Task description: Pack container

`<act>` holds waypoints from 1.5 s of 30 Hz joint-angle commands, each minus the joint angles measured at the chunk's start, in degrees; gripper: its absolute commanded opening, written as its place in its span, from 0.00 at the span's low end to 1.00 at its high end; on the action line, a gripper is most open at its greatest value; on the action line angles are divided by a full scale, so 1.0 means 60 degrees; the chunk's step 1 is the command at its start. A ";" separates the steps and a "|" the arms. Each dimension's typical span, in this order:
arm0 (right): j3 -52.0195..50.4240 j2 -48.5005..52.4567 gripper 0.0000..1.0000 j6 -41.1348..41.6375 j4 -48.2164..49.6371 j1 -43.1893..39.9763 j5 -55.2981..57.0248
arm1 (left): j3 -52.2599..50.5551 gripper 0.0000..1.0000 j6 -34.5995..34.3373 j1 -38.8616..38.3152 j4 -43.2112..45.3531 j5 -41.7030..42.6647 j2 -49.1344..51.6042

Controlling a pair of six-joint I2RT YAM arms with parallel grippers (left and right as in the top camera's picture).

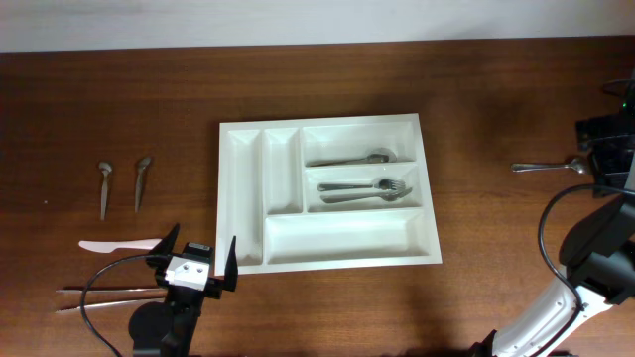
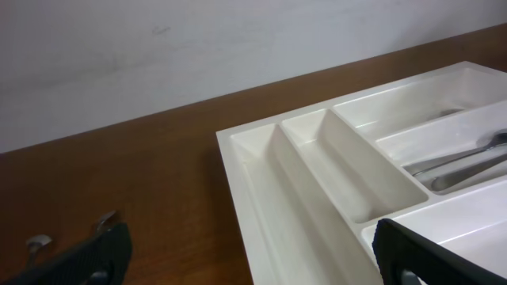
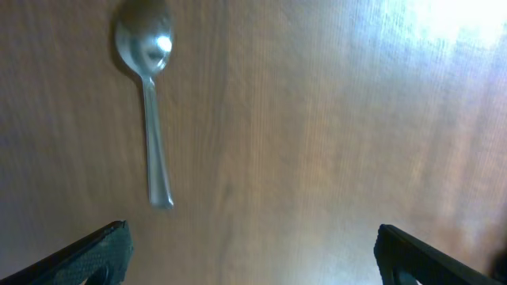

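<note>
In the container (image 1: 347, 240), metal cutlery (image 1: 359, 186)

container (image 1: 245, 193): white | table (image 1: 476, 89): brown, wood grain | spoon (image 3: 150, 119): silver | knife (image 1: 119, 243): white | left claw (image 1: 204, 234): black

tray (image 1: 337, 236) mid-table; spoons (image 1: 103, 190) left, spoon (image 1: 548, 167) right.

Seen from overhead, the light is even and soft and the picture sharp: the white container (image 1: 342, 240) stands bright against the dark worktop (image 1: 119, 99), with only faint shadows along its inner walls. The left wrist view is slightly hazy, and the container's right part nears white-out. The right wrist view is soft, with broad glare on the wood away from the spoon (image 3: 150, 119) and a glint in the spoon's bowl.
</note>
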 commanded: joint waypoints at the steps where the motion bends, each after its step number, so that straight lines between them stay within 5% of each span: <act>1: -0.0084 0.0321 0.99 0.0157 0.0645 -0.0149 -0.0120 | -0.0069 0.99 0.0157 0.0040 0.0036 -0.0066 -0.0073; 7: -0.0084 0.0579 0.99 0.0251 0.1912 -0.0138 -0.1137 | -0.0069 0.99 0.0157 0.0040 0.0036 -0.0066 -0.0073; 45: -0.0077 0.2612 0.99 -0.0062 0.2058 -0.0131 -0.1217 | -0.0069 0.99 0.0157 0.0040 0.0033 -0.0066 -0.0073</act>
